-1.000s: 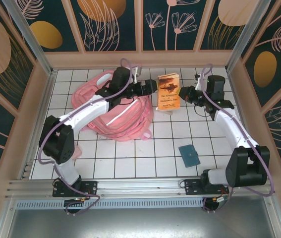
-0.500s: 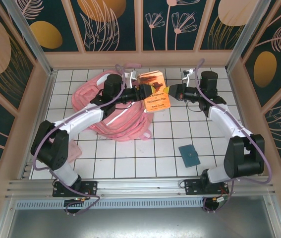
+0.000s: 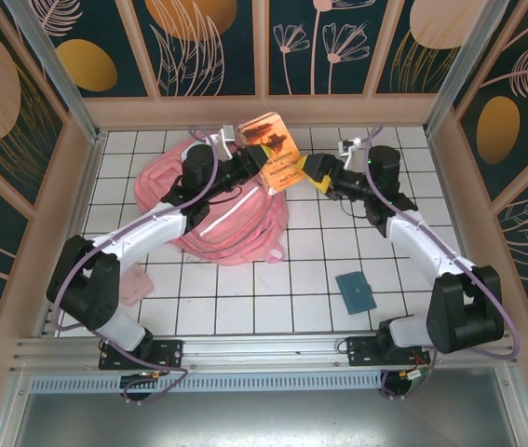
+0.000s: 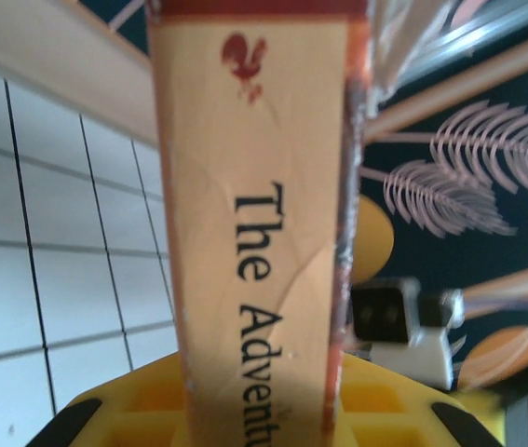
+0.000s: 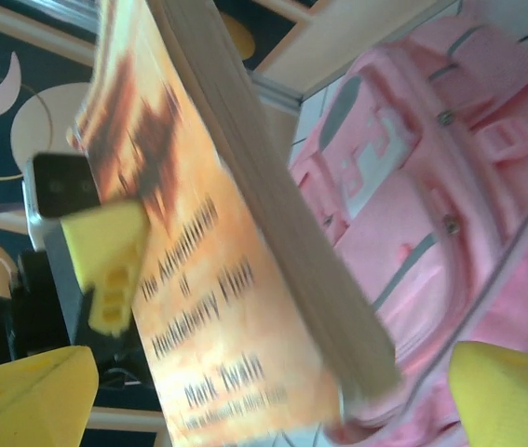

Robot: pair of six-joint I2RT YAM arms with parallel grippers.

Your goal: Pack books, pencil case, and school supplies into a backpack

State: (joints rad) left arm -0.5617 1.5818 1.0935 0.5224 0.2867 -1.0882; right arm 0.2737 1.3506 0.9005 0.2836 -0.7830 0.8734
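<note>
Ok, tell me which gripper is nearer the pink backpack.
Left. The left gripper hangs over the far edge of the backpack, clamped on the orange book; the right gripper stands open off to its right.

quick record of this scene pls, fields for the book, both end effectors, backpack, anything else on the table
book: orange book, held up off the table, above the backpack's far side
left end effector: shut on the orange book
right end effector: open, spread on either side of the book's edge, not gripping
backpack: pink, lying on the table
other: small teal item, near right
</note>
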